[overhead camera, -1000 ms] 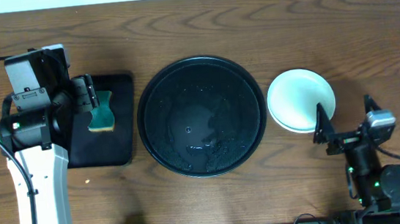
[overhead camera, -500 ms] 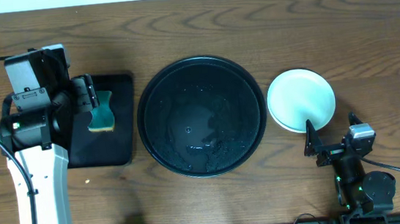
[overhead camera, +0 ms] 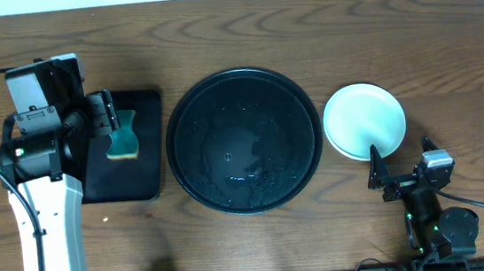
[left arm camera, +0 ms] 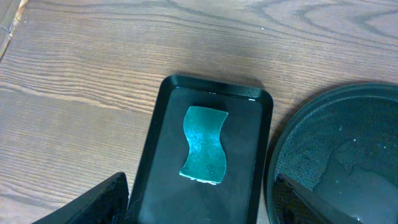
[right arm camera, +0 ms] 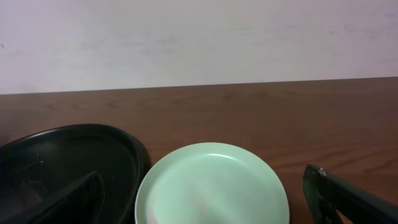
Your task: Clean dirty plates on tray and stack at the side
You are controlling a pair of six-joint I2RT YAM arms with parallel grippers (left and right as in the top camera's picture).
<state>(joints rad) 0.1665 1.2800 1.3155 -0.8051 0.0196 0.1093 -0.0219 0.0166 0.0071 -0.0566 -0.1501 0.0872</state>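
The round black tray (overhead camera: 242,141) lies mid-table with a wet sheen and no plates on it; it also shows in the left wrist view (left arm camera: 348,155) and the right wrist view (right arm camera: 68,155). A pale mint plate (overhead camera: 363,120) sits on the table right of the tray, and I cannot tell whether others lie under it. It fills the lower middle of the right wrist view (right arm camera: 214,180). My right gripper (overhead camera: 401,166) is open and empty, just in front of the plate (right arm camera: 205,214). My left gripper (overhead camera: 107,122) is open and empty above a teal sponge (left arm camera: 205,144).
The sponge (overhead camera: 122,135) lies on a small rectangular black tray (overhead camera: 144,185) left of the round tray, seen also in the left wrist view (left arm camera: 211,84). A white wall runs behind the table's far edge (right arm camera: 199,37).
The right arm came down by the plate, then stayed still. The left arm, sponge and plate have not moved.
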